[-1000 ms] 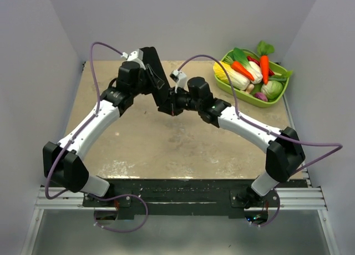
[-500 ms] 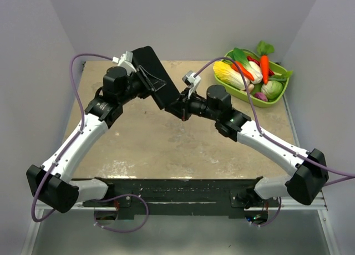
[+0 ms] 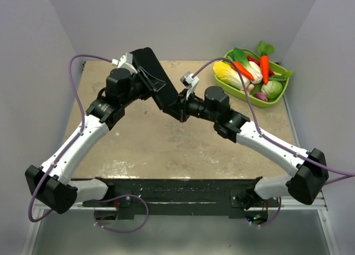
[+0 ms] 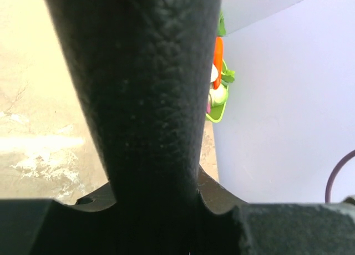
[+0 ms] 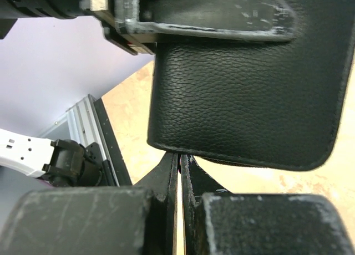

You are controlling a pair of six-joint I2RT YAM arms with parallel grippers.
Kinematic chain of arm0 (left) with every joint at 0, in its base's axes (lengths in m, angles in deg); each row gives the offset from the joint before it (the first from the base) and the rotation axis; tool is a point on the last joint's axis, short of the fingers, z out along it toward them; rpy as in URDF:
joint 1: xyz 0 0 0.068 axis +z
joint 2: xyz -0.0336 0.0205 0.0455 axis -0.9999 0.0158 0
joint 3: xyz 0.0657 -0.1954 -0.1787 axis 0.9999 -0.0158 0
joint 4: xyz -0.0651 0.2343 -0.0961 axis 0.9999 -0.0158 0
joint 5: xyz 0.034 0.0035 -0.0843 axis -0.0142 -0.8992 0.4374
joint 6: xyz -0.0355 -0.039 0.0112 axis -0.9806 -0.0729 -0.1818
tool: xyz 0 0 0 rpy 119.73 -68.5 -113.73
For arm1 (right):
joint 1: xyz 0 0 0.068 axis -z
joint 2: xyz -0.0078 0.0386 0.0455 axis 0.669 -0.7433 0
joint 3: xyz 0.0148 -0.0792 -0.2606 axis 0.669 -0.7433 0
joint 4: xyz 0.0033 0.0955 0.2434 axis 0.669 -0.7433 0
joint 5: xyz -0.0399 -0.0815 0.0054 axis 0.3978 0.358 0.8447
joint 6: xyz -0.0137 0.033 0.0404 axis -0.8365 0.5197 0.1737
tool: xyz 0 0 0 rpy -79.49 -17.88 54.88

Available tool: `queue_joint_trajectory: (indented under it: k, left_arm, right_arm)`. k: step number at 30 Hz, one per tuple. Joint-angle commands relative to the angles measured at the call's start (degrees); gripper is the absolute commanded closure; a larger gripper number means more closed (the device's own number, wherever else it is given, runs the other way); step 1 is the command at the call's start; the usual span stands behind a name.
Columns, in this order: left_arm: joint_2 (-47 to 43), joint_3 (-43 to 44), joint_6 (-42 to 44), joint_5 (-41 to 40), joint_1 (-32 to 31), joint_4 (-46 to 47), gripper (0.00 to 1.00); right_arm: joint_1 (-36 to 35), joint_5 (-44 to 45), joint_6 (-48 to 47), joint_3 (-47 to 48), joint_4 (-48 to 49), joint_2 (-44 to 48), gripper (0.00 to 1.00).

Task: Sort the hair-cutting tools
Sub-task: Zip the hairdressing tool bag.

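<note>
A flat black leather folding case [image 3: 151, 71] hangs tilted in the air above the back of the table. My left gripper [image 3: 143, 82] is shut on its upper part, and the case fills the left wrist view [image 4: 144, 100]. My right gripper [image 3: 177, 107] is at the case's lower end. In the right wrist view the jaws [image 5: 180, 155] are pressed almost together, with their tips at the lower edge of the case [image 5: 249, 94]. The combs and scissors are hidden or out of view.
A green bin [image 3: 280, 91] of toy vegetables stands at the back right corner and also shows in the left wrist view [image 4: 217, 108]. The tan tabletop [image 3: 166, 144] lies below the raised case. Grey walls close in the left, back and right sides.
Both arms have lifted the case higher and tilted it over the last second. The right elbow has swung outward. In the last half second they have barely moved.
</note>
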Motion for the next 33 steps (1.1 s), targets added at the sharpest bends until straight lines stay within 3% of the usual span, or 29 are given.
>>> queue_joint_trajectory:
  k: [1,14,19,33]
  left_arm:
    - [1.8,5.7,2.2,1.5,-3.2,0.7,1.00]
    - [2.2,5.4,0.2,3.1,-3.6,1.3,1.00]
    - [1.1,5.0,0.7,2.6,-3.7,0.3,1.00]
    - [4.9,9.4,2.2,10.4,4.2,3.8,1.00]
  right_arm:
    - [-2.9,3.6,-0.1,4.8,6.1,3.4,1.00]
    - [-5.3,10.1,-3.9,4.5,7.7,1.8,1.00]
    - [-5.4,8.9,-3.6,6.2,6.2,0.5,1.00]
    - [-6.0,6.8,-4.4,-5.5,-16.7,12.9,1.00]
